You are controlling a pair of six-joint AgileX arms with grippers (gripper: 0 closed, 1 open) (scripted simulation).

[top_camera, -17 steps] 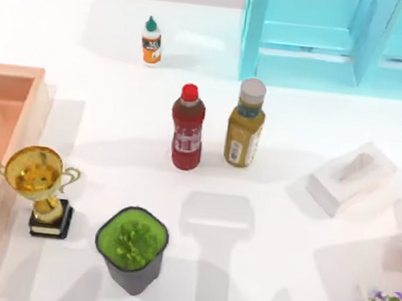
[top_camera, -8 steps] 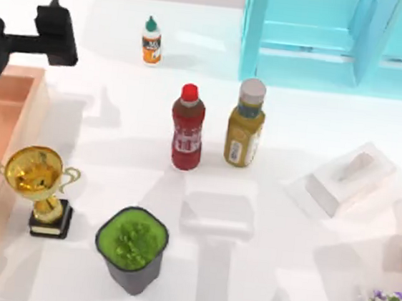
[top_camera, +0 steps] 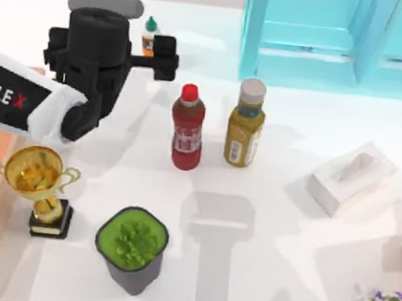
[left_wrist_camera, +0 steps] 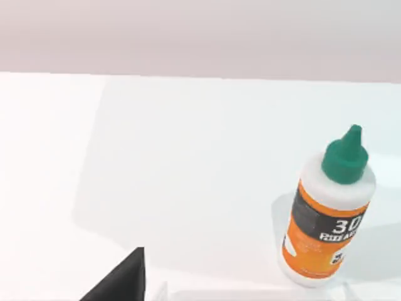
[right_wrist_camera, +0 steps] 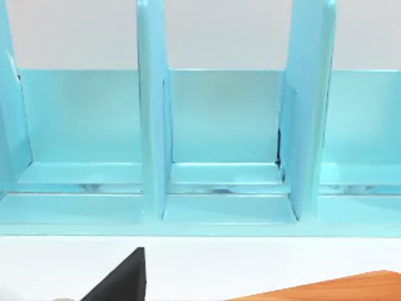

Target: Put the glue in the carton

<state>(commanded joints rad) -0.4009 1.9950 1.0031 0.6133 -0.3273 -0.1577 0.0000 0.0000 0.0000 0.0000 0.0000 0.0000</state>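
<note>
On the white table [top_camera: 267, 272], left pincer [top_camera: 156, 54], fingers apart, flanks upright glue [top_camera: 150, 36].

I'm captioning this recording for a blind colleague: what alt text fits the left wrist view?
A small white glue bottle with a green pointed cap and orange label stands upright on a white table. A black fingertip of the left gripper pokes into the frame, apart from the bottle.

glue [top_camera: 150, 34] unobstructed, red bottle [top_camera: 187, 127] well apart
</note>
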